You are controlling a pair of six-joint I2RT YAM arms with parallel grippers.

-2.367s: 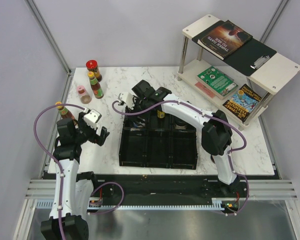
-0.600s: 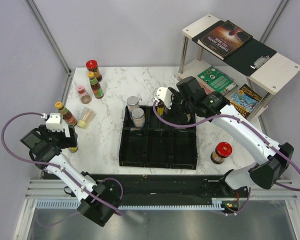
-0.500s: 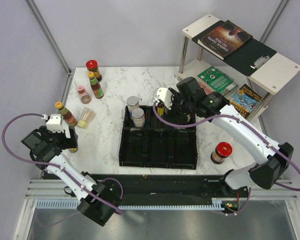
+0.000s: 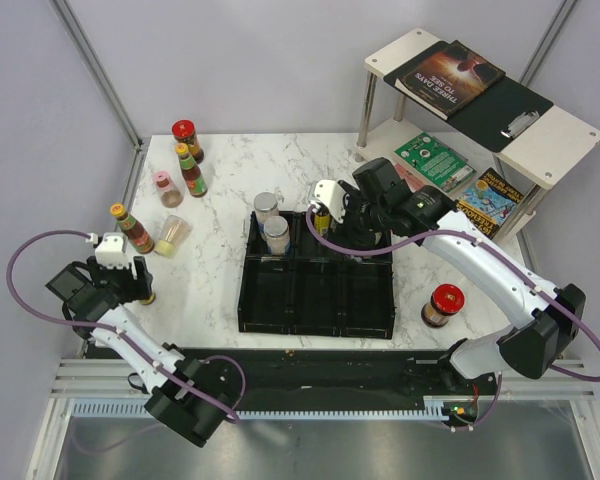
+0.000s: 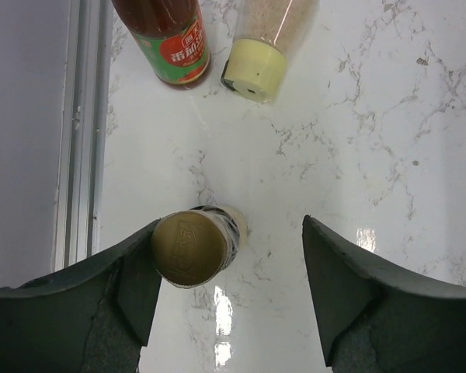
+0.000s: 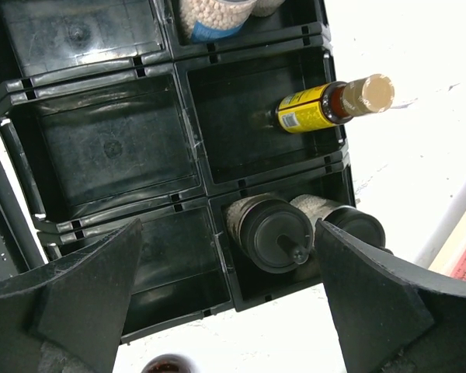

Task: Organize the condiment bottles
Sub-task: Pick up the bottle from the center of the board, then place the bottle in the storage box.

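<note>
The left gripper (image 5: 231,225) hangs over the near-left corner of the marble table (image 5: 373,116), jaws apart and clamped on nothing. A small gold-capped bottle (image 5: 190,249) stands upright between them. Its long axis points straight up at the wrist camera, so only the embossed cap and a sliver of the shoulder show. The bottle sits off-centre in the gap: it is against, or just beside, the finger nearer the table's left edge and well apart from the other finger. A clean grasp probably needs the jaws to centre on it or to drag it inward as they close. The left arm is by far the nearer one. Farther from the near edge, a red sauce bottle (image 5: 167,39) carries a green and red label with white Chinese characters too small to read with confidence. A pale-lidded shaker (image 5: 256,66) lies on its side beside it. The right gripper (image 6: 227,233) is spread wide and empty above the black tray (image 6: 101,140), over its far-right compartments. One compartment holds a yellow-labelled bottle (image 6: 326,105) leaning with unreadable print, and the next holds two black-lidded jars (image 6: 276,233). On the shelf (image 4: 570,125), a book (image 4: 450,75) reads "THREE DAYS TO SEE".
</note>
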